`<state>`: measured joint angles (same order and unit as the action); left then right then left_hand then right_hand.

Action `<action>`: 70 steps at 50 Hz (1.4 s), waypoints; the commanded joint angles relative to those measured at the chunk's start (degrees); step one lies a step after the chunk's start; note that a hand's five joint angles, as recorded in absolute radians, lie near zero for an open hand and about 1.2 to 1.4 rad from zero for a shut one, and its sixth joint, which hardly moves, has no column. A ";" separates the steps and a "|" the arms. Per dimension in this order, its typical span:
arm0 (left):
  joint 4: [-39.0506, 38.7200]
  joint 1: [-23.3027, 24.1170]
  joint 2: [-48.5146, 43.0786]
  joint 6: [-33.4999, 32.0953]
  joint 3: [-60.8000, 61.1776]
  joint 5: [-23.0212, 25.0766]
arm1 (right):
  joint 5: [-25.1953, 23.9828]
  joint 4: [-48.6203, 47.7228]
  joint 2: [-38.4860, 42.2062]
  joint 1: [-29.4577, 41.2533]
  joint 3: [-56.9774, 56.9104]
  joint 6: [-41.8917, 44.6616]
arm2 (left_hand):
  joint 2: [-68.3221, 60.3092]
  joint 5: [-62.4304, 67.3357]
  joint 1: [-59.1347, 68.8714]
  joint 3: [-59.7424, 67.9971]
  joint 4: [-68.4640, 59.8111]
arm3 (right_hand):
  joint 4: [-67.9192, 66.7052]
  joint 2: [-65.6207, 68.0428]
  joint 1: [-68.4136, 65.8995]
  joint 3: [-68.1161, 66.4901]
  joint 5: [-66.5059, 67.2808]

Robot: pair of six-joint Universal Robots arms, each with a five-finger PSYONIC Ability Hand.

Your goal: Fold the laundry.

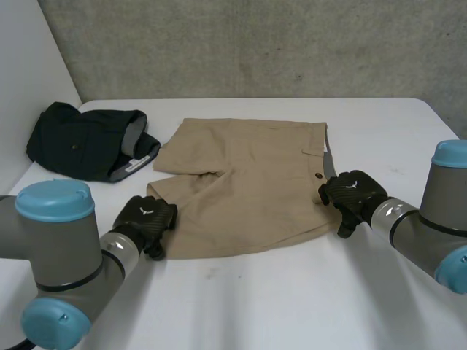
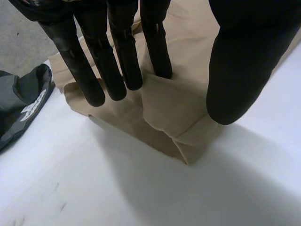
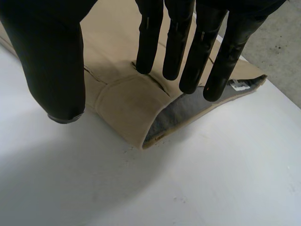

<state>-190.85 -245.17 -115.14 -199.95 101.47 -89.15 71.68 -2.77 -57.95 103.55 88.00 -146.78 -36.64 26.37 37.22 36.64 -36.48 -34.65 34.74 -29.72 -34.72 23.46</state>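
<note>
Flanking tan shorts (image 1: 248, 186), left hand (image 1: 146, 219), right hand (image 1: 350, 193) by grey waistband lining (image 3: 183, 113)

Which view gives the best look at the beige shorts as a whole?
The head view: the beige fabric shorts lie spread flat, nearly the whole outline visible. The left wrist view shows one leg-hem corner at the left hand's fingertips; the right wrist view shows the waistband corner with grey lining under the right hand.

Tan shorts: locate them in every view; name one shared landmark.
Head view: shorts flat mid-table, between left hand and right hand.
Left wrist view: hem corner at left hand's fingertips.
Right wrist view: waistband corner, grey lining showing, at right hand's fingertips.
Shared landmark: white table.
</note>
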 commanded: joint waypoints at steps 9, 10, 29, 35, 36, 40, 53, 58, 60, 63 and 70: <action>-1.63 0.13 -1.67 0.00 -2.85 0.03 | 0.57 0.22 3.73 0.69 -3.98 1.58 | -43.36 43.63 42.78 43.36 -43.52 | -45.30 45.22 -50.24 -45.24 46.49; -1.63 0.22 -1.58 0.00 -2.94 0.03 | 0.57 0.22 3.64 0.69 -4.15 1.58 | -43.36 43.63 42.78 43.36 -43.52 | -45.35 45.26 -50.28 -45.28 46.54; 14.62 0.66 19.32 -16.86 5.66 0.20 | 1.18 34.91 -12.26 -3.61 1.38 18.35 | -43.36 43.63 42.78 43.36 -43.52 | -45.35 45.26 -50.28 -45.28 46.54; 30.17 1.10 27.32 -23.46 10.94 1.08 | 1.63 48.11 -21.39 -8.62 8.05 26.00 | -43.36 43.63 42.78 43.36 -43.52 | -45.35 45.26 -50.28 -45.28 46.54; 30.36 1.10 27.51 -23.46 11.12 1.43 | 1.36 48.12 -22.28 -9.24 8.59 26.45 | -43.36 43.63 42.78 43.36 -43.52 | -45.35 45.26 -50.28 -45.28 46.54; 28.18 1.10 27.60 -23.47 10.07 3.54 | 0.57 45.40 -22.90 -10.04 8.59 25.84 | -43.36 43.63 42.78 43.36 -43.52 | -45.35 45.26 -50.28 -45.28 46.54; 13.75 4.52 7.74 -15.38 -9.00 -0.76 | 0.39 30.54 -16.57 -2.21 0.94 1.85 | -43.36 43.63 42.78 43.36 -43.52 | -4.60 4.52 -9.54 -4.54 5.80; 14.11 4.79 7.55 -14.68 -9.62 -1.29 | -0.31 28.78 -24.64 -2.48 5.23 -3.24 | -43.36 43.63 42.78 43.36 -43.52 | 8.74 -8.82 3.80 8.80 -7.54; 14.02 4.70 7.65 -14.59 -10.06 -1.29 | -0.31 28.87 -26.06 -2.48 7.26 -4.30 | -43.36 43.63 42.78 43.36 -43.52 | 10.77 -10.85 5.83 10.83 -9.57; 13.84 4.09 7.65 -14.59 -11.20 -1.38 | -0.40 28.69 -27.82 -2.39 11.65 -6.50 | -43.36 43.63 42.78 43.36 -43.52 | 11.11 -11.20 6.18 11.18 -9.92; 13.93 3.82 6.68 -14.50 -14.28 -1.55 | -1.71 26.41 -34.15 -1.16 22.99 -8.88 | -43.36 43.63 42.78 43.36 -43.52 | 11.28 -11.36 6.35 11.35 -10.09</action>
<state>-176.94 -240.97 -108.09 -214.36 89.13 -90.75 70.94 25.44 -87.68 101.72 103.09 -154.58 -68.52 57.50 64.63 68.24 -68.66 -22.84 24.51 -20.72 -23.27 12.72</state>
